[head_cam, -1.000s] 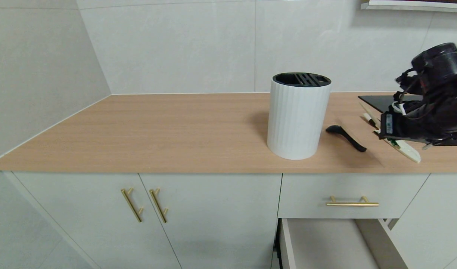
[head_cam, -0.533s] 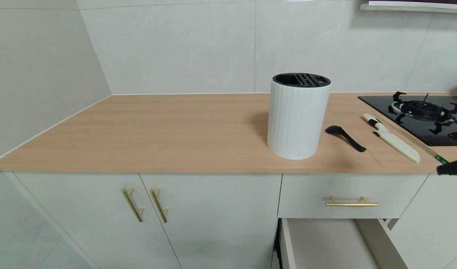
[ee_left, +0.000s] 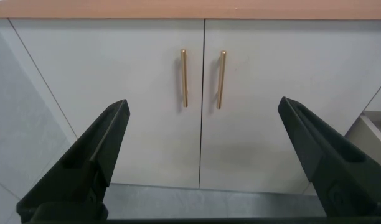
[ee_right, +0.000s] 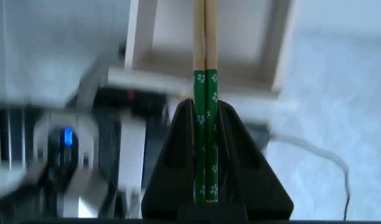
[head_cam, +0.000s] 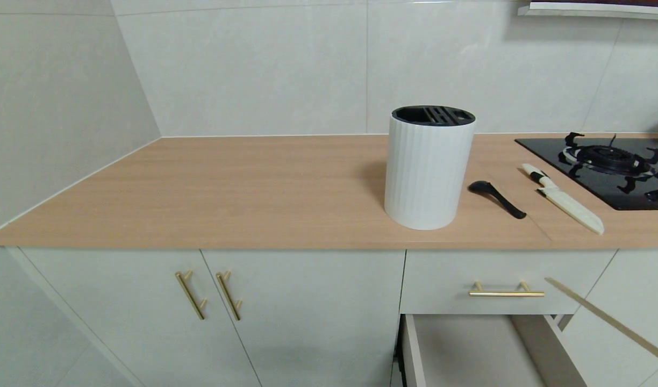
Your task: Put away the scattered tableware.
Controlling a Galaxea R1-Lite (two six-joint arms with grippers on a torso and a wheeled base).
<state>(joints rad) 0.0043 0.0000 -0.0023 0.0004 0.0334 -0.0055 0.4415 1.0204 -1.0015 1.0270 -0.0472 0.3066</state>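
Your right gripper (ee_right: pixel 204 111) pinches a pair of chopsticks (ee_right: pixel 203 37) by their green ends, low on the right near the open drawer (head_cam: pixel 469 349). Your left gripper (ee_left: pixel 203 106) has its jaws spread wide, facing the cabinet doors (ee_left: pixel 253 143). On the counter (head_cam: pixel 254 188), a spoon (head_cam: pixel 495 198) and a knife (head_cam: pixel 563 199) lie right of the white holder (head_cam: pixel 428 172).

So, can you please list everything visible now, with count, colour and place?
holder: one, white with black slotted top, upright on the counter
spoon: one, black, lying right of the holder
knife: one, cream blade, between spoon and stove
chopsticks: two, wood with green ends, in the right claw
counter: one, wood-coloured
stove: one, black, counter's right end
cabinet doors: two, white, gold handles, under the counter
upper drawer: one, white, shut
lower drawer: one, white, open
left claw: one, black, open, facing the cabinet doors
right claw: one, black, shut on the chopsticks
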